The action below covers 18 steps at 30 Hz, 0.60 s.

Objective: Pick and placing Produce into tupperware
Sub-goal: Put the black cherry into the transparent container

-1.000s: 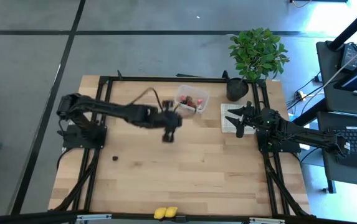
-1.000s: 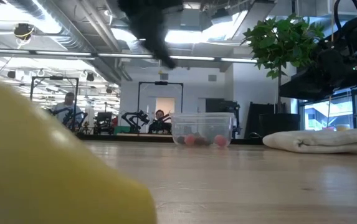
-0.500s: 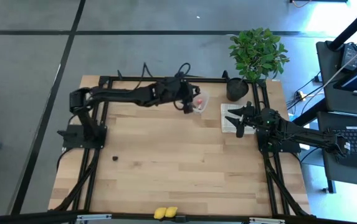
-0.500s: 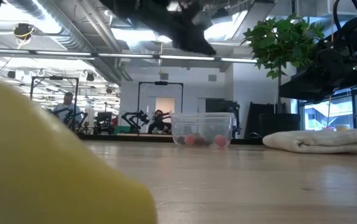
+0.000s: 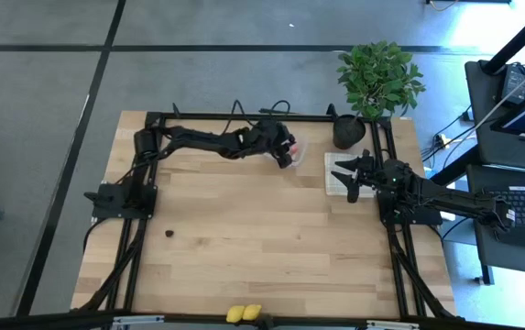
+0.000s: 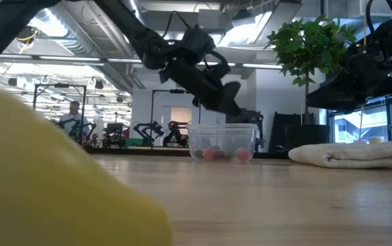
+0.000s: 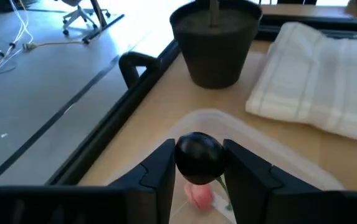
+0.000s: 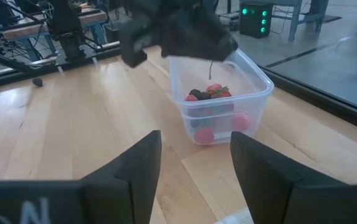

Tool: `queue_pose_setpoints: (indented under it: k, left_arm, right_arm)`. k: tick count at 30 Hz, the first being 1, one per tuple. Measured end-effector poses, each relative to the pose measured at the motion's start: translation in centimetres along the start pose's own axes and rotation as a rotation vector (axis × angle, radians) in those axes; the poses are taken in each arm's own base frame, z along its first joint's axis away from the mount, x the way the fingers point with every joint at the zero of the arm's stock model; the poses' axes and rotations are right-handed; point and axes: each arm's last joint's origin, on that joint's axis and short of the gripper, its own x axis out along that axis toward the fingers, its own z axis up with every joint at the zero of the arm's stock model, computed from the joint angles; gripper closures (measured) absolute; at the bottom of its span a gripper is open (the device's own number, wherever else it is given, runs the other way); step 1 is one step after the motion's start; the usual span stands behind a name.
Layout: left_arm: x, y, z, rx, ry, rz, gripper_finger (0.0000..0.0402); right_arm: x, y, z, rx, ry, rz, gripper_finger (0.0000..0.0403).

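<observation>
Above the clear box (image 5: pixel 291 149), the left gripper (image 7: pixel 199 163) pinches a dark round berry (image 7: pixel 198 155) — the box lies directly beneath. Farther right, over the cloth (image 5: pixel 338 174), the right gripper (image 5: pixel 346 174) waits — fingers apart, empty.

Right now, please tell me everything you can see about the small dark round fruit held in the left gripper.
The small dark round fruit is glossy, near black and smooth, with a thin stem hanging below. The left gripper is shut on it, one finger pressing each side. It is held above the clear plastic tupperware box, which has red berries inside. It touches nothing else.
</observation>
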Motion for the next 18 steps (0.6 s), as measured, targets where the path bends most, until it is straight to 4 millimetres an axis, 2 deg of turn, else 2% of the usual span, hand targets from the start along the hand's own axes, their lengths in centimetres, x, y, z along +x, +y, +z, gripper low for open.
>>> queue_pose_setpoints:
  k: [8, 14, 18]
  left_arm:
    - [0.2, -1.2, -1.0, -0.007, 0.065, -0.011, 0.0301]
    - [0.2, -1.0, -1.8, -0.016, 0.138, 0.012, 0.0286]
    - [0.2, -0.9, -1.8, -0.017, 0.138, 0.02, 0.0294]
  right_arm:
    - [0.0, 0.0, 0.0, -0.002, 0.0, 0.0, 0.0208]
    - [0.0, 0.0, 0.0, -0.002, 0.0, 0.0, 0.0208]
    - [0.0, 0.0, 0.0, -0.001, 0.0, 0.0, 0.0208]
